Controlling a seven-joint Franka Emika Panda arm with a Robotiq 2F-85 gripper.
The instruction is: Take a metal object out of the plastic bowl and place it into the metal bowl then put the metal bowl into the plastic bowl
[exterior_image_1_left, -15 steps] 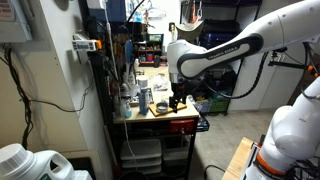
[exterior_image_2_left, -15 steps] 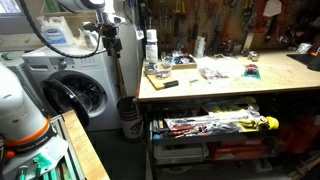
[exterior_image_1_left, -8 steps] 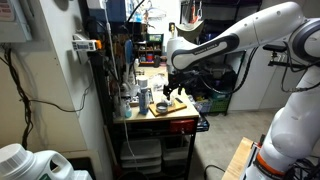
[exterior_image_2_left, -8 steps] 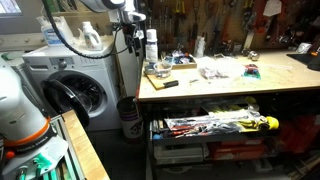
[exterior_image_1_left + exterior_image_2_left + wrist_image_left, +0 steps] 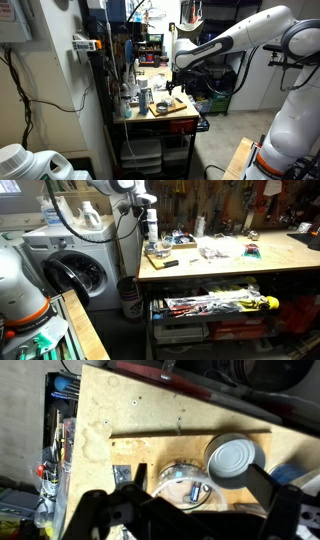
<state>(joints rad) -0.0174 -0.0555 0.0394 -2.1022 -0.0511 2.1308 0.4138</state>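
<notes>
In the wrist view a clear plastic bowl (image 5: 183,484) sits on a wooden board and holds a small battery-like metal object (image 5: 192,489) and some other small pieces. A shiny metal bowl (image 5: 236,460) stands touching its right side. My gripper (image 5: 195,473) is open and empty above the plastic bowl, its dark fingers on either side of the two bowls. In both exterior views the gripper (image 5: 178,91) (image 5: 141,222) hangs over the near corner of the workbench, above the bowls (image 5: 157,250).
The wooden board (image 5: 150,450) lies on a cluttered workbench (image 5: 220,265) with bottles, tools and small parts. A tall shelf post (image 5: 103,90) and a washing machine (image 5: 75,270) stand beside the bench. Drawers sit below the bench.
The arm has swung sideways toward the bench corner and now hangs over the bowls. The gripper stays open and empty.
</notes>
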